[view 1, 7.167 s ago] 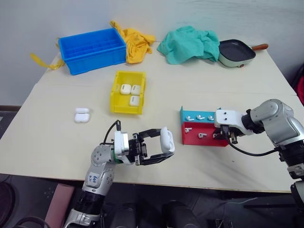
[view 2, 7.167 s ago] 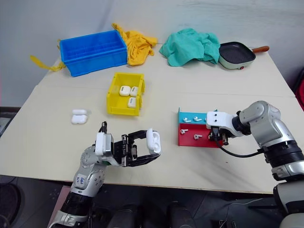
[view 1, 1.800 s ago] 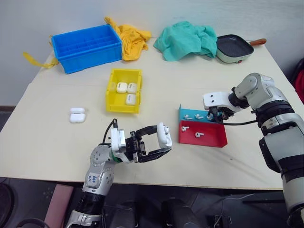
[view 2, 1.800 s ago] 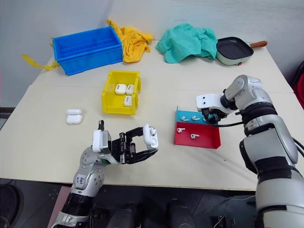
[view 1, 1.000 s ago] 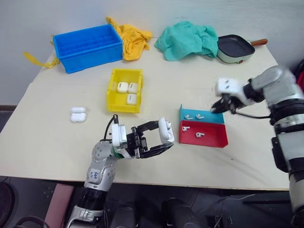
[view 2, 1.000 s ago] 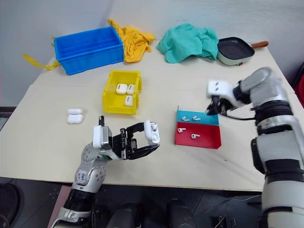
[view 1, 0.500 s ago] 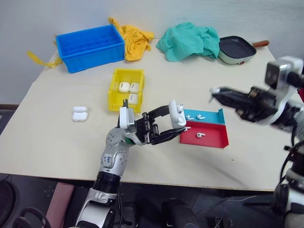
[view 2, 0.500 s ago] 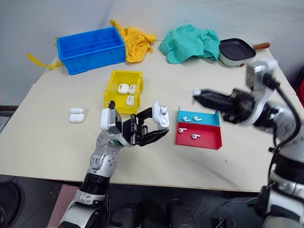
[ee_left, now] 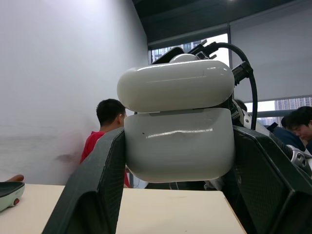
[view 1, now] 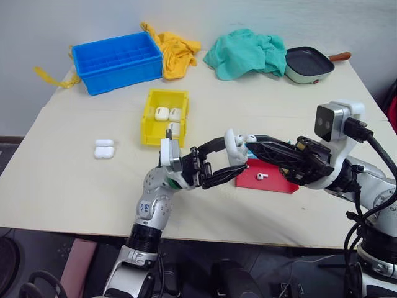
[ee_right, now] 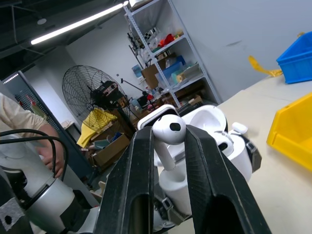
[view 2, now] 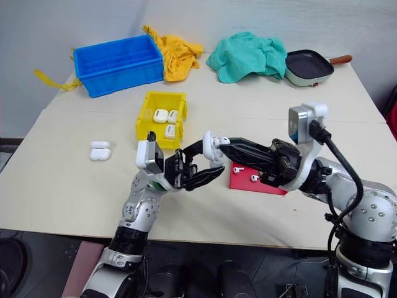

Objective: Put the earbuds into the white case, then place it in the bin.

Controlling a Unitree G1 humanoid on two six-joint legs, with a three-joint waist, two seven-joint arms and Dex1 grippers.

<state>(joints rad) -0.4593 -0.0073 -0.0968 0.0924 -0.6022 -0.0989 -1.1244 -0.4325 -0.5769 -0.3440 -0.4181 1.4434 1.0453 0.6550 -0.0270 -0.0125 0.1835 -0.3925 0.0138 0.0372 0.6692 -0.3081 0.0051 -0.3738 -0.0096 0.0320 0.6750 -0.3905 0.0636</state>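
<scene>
My left gripper (view 1: 234, 155) is shut on the white case (view 1: 234, 148) and holds it above the table's middle, lid up. In the left wrist view the case (ee_left: 178, 141) sits between both fingers. My right gripper (view 1: 249, 140) reaches in from the right and is shut on one of the earbuds (ee_right: 168, 129). Its tips are right at the case's open top (ee_right: 210, 121), where another earbud (ee_right: 239, 128) sits. Further earbuds (view 2: 252, 178) lie in the red tray (view 1: 273, 184). The yellow bin (view 1: 151, 105) stands behind, with three white cases (view 1: 162, 113) inside.
Another white case (view 1: 103, 149) lies on the table at the left. A blue crate (view 1: 116, 54), a yellow cloth (view 1: 177, 49), a teal cloth (view 1: 245, 53) and a small pan (view 1: 309, 64) line the far edge.
My right arm has swung in from the trays and turned, bringing its earbud to the case's open top. My left gripper, still shut on the case, has risen slightly.
</scene>
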